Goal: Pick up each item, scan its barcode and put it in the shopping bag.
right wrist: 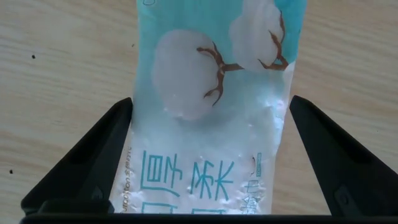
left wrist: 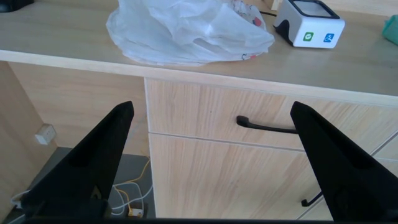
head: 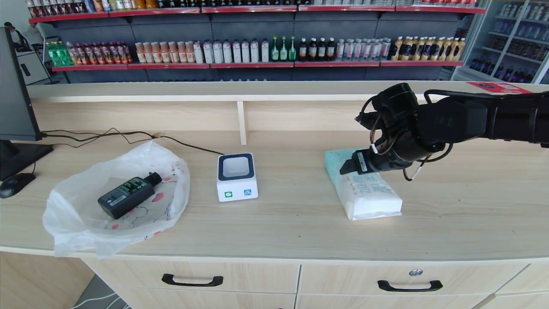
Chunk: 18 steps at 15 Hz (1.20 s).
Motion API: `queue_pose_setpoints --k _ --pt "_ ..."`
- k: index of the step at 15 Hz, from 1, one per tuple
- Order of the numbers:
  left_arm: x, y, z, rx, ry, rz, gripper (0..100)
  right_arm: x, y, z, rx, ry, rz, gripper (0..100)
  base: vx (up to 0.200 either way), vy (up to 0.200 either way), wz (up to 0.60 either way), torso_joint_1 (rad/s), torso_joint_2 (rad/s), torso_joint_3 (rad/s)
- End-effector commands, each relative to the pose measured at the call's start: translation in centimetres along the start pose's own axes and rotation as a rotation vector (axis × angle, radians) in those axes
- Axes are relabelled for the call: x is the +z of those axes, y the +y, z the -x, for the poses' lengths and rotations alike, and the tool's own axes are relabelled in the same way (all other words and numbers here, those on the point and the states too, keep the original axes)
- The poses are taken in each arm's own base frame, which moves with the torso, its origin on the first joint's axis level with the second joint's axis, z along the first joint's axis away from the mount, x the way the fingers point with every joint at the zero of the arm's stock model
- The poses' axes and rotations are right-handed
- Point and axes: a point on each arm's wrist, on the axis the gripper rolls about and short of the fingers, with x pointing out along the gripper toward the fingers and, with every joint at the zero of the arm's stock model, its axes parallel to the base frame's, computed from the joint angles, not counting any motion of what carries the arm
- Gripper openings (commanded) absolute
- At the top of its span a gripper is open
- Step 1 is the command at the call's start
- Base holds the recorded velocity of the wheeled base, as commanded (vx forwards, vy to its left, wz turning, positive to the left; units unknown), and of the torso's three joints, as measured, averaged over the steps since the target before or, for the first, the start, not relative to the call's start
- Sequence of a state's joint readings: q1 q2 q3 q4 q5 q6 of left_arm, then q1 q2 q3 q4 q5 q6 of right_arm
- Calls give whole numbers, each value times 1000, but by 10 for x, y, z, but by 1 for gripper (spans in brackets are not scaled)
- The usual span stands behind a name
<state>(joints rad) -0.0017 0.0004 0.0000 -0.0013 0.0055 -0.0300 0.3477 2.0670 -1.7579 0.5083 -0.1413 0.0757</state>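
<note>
overhead, the right gripper point(head: 348, 166) hangs low over the far end of a teal and white soft plastic tissue pack point(head: 365, 191) lying flat on the light wooden counter point(head: 296, 227); in the right wrist view the right gripper point(right wrist: 211, 104) has its two black fingers point(right wrist: 93, 171) spread wide, one along each long side of the tissue pack point(right wrist: 211, 74), not clamped on it; left of the pack, well apart, stands a white cube-shaped scanner with a dark blue rim round its top window point(head: 237, 177); further left lies a translucent white plastic shopping bag with red and dark print point(head: 73, 214), mouth open upward, holding a flat black bottle with a green label point(head: 127, 195) on its side; the left gripper point(left wrist: 211, 107) is below the counter's edge, facing the pale wooden drawer fronts with black handles point(left wrist: 267, 126), fingers wide apart and holding nothing; above it show the shopping bag point(left wrist: 186, 34) and the scanner point(left wrist: 309, 26); a black mouse point(head: 15, 184) rests at the counter's left end.
</note>
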Motion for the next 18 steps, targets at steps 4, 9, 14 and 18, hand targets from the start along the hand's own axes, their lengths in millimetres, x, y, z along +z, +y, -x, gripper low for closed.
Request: queue_pose_setpoints --k 4,9,14,18 --pt "0 0 0 1 -1 1 100 -9 6 -15 4 50 8 100 0 0 0 0 0 0" --pt "0 0 0 1 -1 1 100 -10 9 -20 54 72 22 100 0 0 0 0 0 0" --pt "0 0 0 1 -1 1 100 -13 10 -30 46 93 26 100 0 0 0 0 0 0" --pt "0 0 0 2 -1 1 100 -16 9 -31 32 108 30 100 0 0 0 0 0 0"
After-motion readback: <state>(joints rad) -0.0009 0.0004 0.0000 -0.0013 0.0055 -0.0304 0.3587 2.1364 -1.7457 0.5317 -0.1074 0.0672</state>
